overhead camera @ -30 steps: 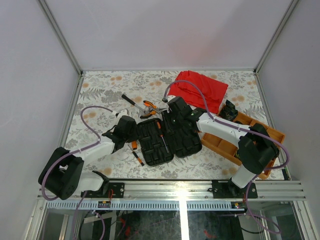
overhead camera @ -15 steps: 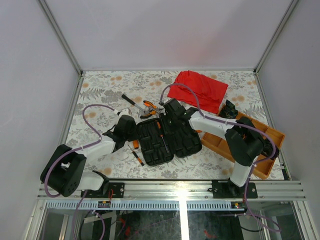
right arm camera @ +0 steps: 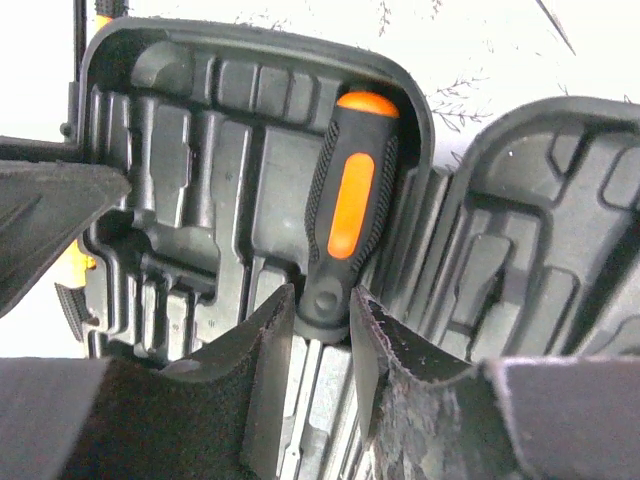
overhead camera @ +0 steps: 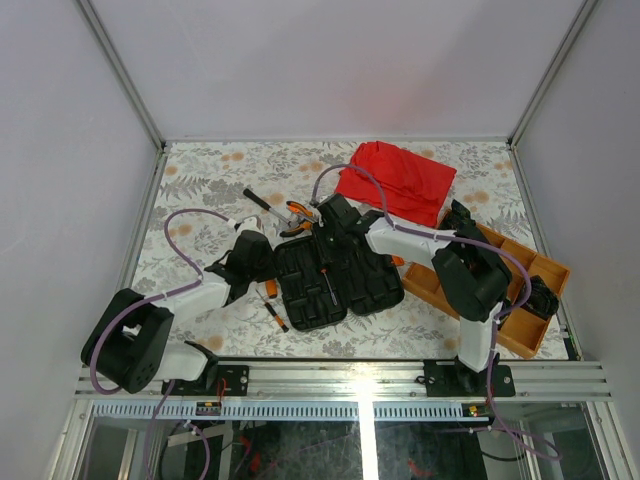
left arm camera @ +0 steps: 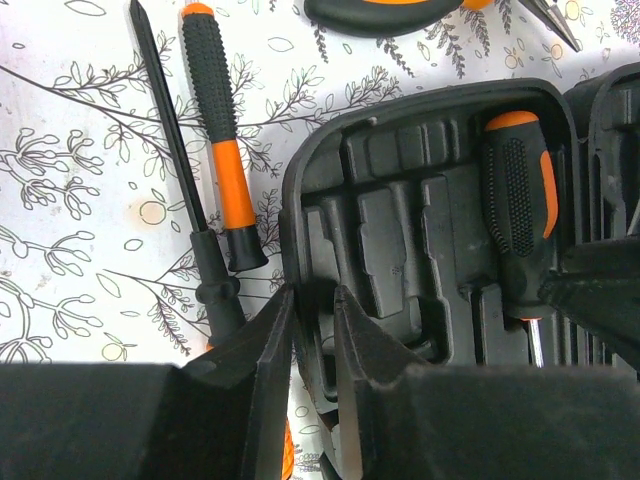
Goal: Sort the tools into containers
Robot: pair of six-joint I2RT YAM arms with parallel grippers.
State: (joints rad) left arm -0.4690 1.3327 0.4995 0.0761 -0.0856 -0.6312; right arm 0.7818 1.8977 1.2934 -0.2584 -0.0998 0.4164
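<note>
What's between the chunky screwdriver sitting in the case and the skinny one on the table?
Left wrist view: an orange-and-black handled tool, a strip of table, the tool case's wall and its empty moulded slots.

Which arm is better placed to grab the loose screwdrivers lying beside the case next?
Left. The left gripper pinches the case rim, right beside the loose screwdrivers on the table; the right gripper is occupied, part open around the seated screwdriver inside.

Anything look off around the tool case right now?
Nothing damaged or spilled. The screwdriver in the case lies hard against the hinge-side wall, between the right gripper's part-open fingers; whether it sits in a moulded slot is unclear.
</note>
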